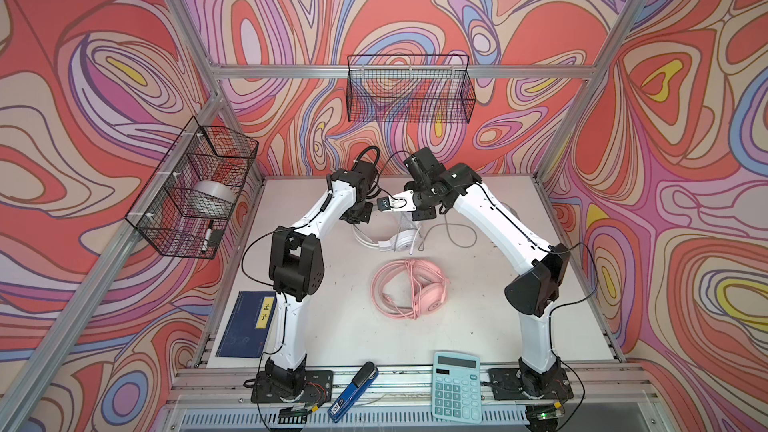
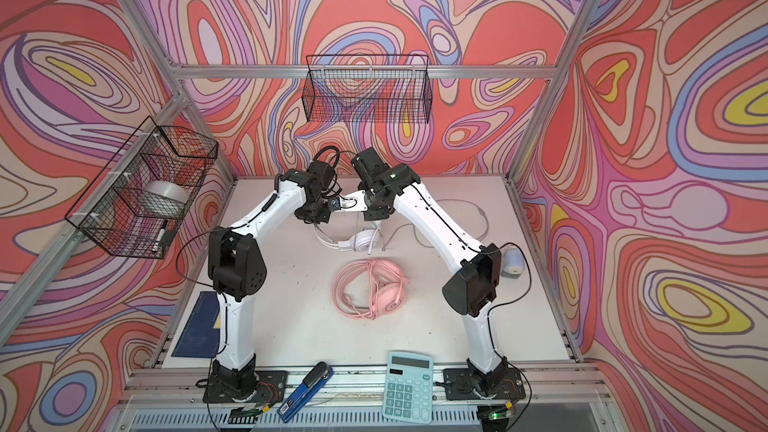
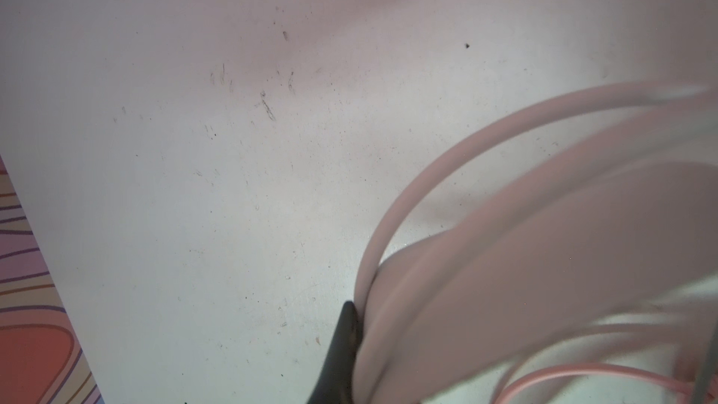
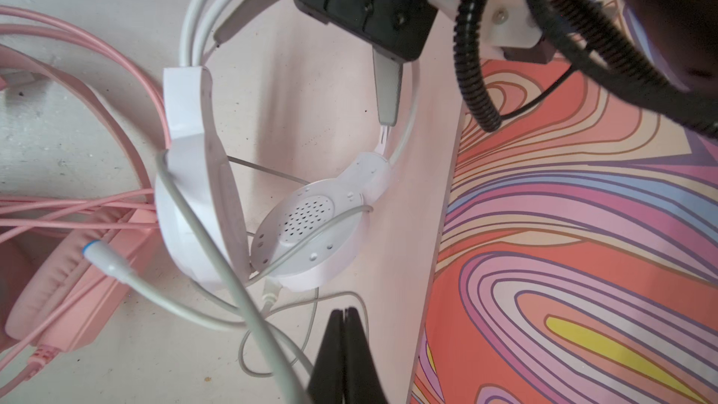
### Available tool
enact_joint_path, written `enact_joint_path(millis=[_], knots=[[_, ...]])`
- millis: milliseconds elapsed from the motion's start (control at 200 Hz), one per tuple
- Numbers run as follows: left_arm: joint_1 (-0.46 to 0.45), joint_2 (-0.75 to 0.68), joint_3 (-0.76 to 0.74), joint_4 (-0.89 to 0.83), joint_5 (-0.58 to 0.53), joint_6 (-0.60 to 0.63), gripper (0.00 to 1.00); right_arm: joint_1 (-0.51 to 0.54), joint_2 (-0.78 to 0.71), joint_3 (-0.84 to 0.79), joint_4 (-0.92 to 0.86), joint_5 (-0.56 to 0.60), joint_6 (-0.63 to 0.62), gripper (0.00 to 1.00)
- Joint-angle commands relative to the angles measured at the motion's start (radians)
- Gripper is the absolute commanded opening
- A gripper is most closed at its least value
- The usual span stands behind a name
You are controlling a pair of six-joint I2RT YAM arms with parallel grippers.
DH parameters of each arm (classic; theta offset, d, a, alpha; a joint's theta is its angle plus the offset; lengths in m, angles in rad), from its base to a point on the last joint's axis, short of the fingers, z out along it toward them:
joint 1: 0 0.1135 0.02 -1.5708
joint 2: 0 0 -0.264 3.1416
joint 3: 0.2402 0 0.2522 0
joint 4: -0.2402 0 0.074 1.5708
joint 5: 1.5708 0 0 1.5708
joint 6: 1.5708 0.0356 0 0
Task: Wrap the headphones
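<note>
White headphones [image 1: 402, 241] held at the back of the table [image 1: 332, 326].
Left claw [image 1: 360, 214] pinches their headband; pink headphones [image 1: 432, 297] lie coiled nearer the front; right claw [image 4: 344, 316] is pressed together, grey cord [image 4: 268, 343] just beside it.

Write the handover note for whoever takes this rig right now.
Left gripper: shut on the headband of the white headset, at the back of the table.
Right gripper: shut, beside the grey cord; a pinch cannot be confirmed.
Pink headset: mid-table, pink cord coiled around it; looks done.
Left to do: the grey cord trails loose; wind it around the white headset.
</note>
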Motion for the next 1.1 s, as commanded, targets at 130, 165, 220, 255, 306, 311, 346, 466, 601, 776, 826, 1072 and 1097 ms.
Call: enact_joint_path(millis=[130, 165, 220, 255, 306, 311, 346, 466, 601, 776, 826, 1072, 1097], knots=[[-0.003, -0.086, -0.05, 0.067, 0.064, 0.074, 0.0, -0.05, 0.061, 0.047, 0.081, -0.038, 0.041, 0.0], [-0.003, -0.092, -0.055, 0.069, 0.069, 0.076, 0.0, -0.059, 0.068, 0.055, 0.09, -0.049, 0.051, 0.0], [-0.002, -0.101, -0.058, 0.074, 0.082, 0.08, 0.0, -0.074, 0.079, 0.063, 0.11, -0.065, 0.071, 0.0], [-0.003, -0.107, -0.066, 0.084, 0.094, 0.084, 0.0, -0.083, 0.086, 0.066, 0.124, -0.076, 0.088, 0.0], [-0.002, -0.116, -0.077, 0.102, 0.113, 0.095, 0.0, -0.094, 0.097, 0.073, 0.134, -0.083, 0.111, 0.0], [-0.003, -0.117, -0.079, 0.103, 0.115, 0.095, 0.0, -0.096, 0.098, 0.075, 0.135, -0.084, 0.113, 0.0], [-0.003, -0.122, -0.084, 0.11, 0.12, 0.096, 0.0, -0.102, 0.105, 0.078, 0.138, -0.091, 0.127, 0.0], [-0.003, -0.129, -0.087, 0.12, 0.136, 0.102, 0.0, -0.123, 0.132, 0.083, 0.158, -0.098, 0.173, 0.0], [-0.003, -0.133, -0.099, 0.131, 0.146, 0.121, 0.0, -0.155, 0.148, 0.076, 0.192, -0.12, 0.242, 0.0], [-0.003, -0.158, -0.136, 0.168, 0.185, 0.146, 0.0, -0.197, 0.178, 0.079, 0.221, -0.164, 0.334, 0.0], [-0.003, -0.161, -0.14, 0.17, 0.193, 0.154, 0.0, -0.213, 0.182, 0.074, 0.234, -0.192, 0.37, 0.0], [-0.002, -0.177, -0.16, 0.174, 0.229, 0.167, 0.0, -0.264, 0.171, -0.001, 0.286, -0.327, 0.478, 0.05], [-0.002, -0.177, -0.163, 0.176, 0.237, 0.167, 0.0, -0.266, 0.17, -0.01, 0.292, -0.339, 0.481, 0.05]])
